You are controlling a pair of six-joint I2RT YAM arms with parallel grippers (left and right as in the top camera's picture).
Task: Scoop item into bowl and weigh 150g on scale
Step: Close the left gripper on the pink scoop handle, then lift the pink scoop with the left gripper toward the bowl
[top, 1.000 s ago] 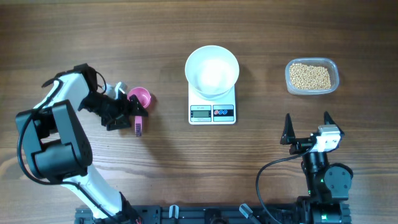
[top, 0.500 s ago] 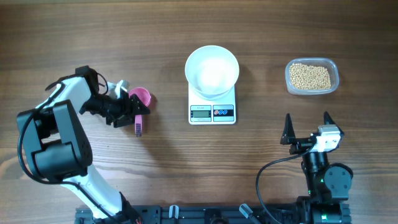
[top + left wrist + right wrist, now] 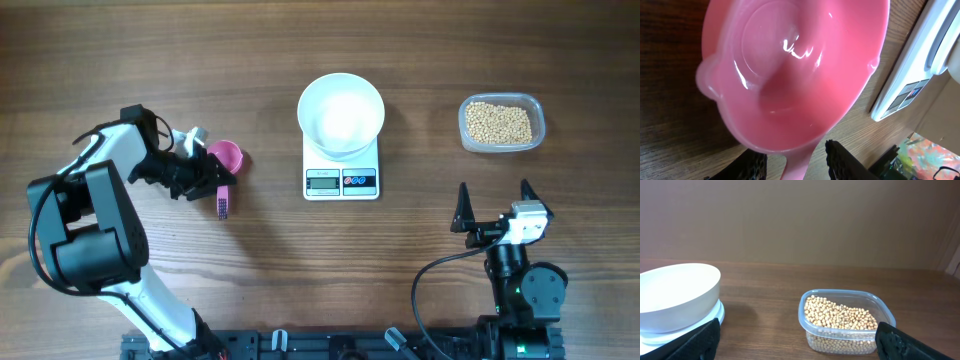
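Observation:
A pink scoop (image 3: 226,155) lies on the table at the left, its handle running toward the front. My left gripper (image 3: 221,183) straddles that handle, closing. In the left wrist view the scoop (image 3: 795,65) fills the frame, and a thin gap shows on each side of the handle between the fingers of the left gripper (image 3: 796,167). The white bowl (image 3: 341,113) stands on the scale (image 3: 341,182). Tan beans (image 3: 498,122) fill a clear tub at the back right. My right gripper (image 3: 494,206) hangs open near the front, facing the beans (image 3: 840,317) and the bowl (image 3: 677,297).
The clear plastic tub (image 3: 465,128) stands to the right of the scale, with bare wood between them. The tub (image 3: 840,294) sits ahead of the right gripper (image 3: 799,341). One corner of the scale (image 3: 910,85) shows to the right of the scoop.
The left gripper's jaws have narrowed around the scoop handle and the arm has shifted slightly toward it. The right arm, bowl, scale and tub have stayed put.

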